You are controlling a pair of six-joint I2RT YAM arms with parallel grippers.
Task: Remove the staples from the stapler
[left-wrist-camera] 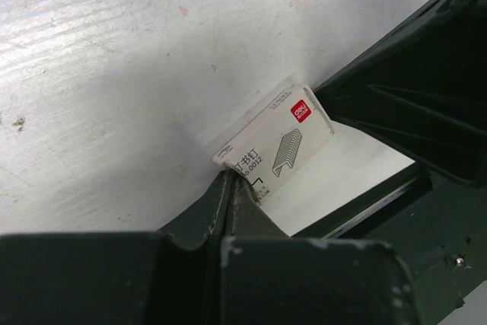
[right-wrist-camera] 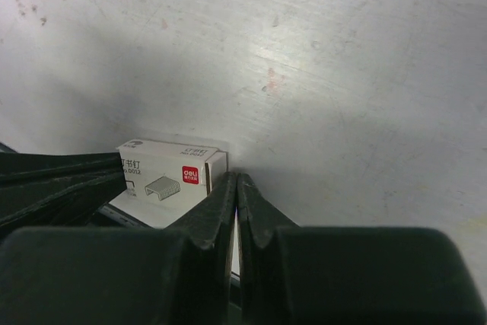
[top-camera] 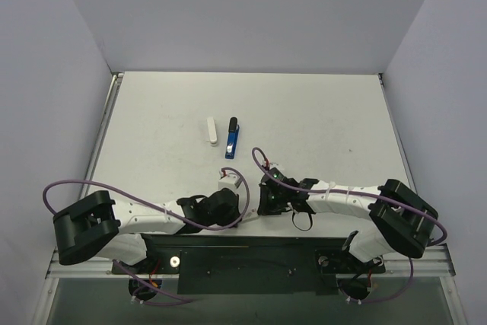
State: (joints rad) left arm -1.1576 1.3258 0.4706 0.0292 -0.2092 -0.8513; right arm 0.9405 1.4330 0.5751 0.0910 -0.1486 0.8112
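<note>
The small blue stapler (top-camera: 231, 142) with a black far end lies on the table in the top view, beyond both grippers and apart from them. It does not show in either wrist view. My left gripper (top-camera: 230, 192) (left-wrist-camera: 232, 178) is shut and holds nothing; its tips touch the near corner of a small white staple box (top-camera: 228, 180) (left-wrist-camera: 275, 144). My right gripper (top-camera: 263, 186) (right-wrist-camera: 237, 180) is shut and empty, its tips right beside the end of the same box (right-wrist-camera: 169, 175).
A plain white bar (top-camera: 212, 131) lies just left of the stapler. The right gripper's dark body (left-wrist-camera: 415, 104) fills the right of the left wrist view. The left gripper's fingers (right-wrist-camera: 57, 184) show left of the box. Grey walls enclose the table (top-camera: 319, 119).
</note>
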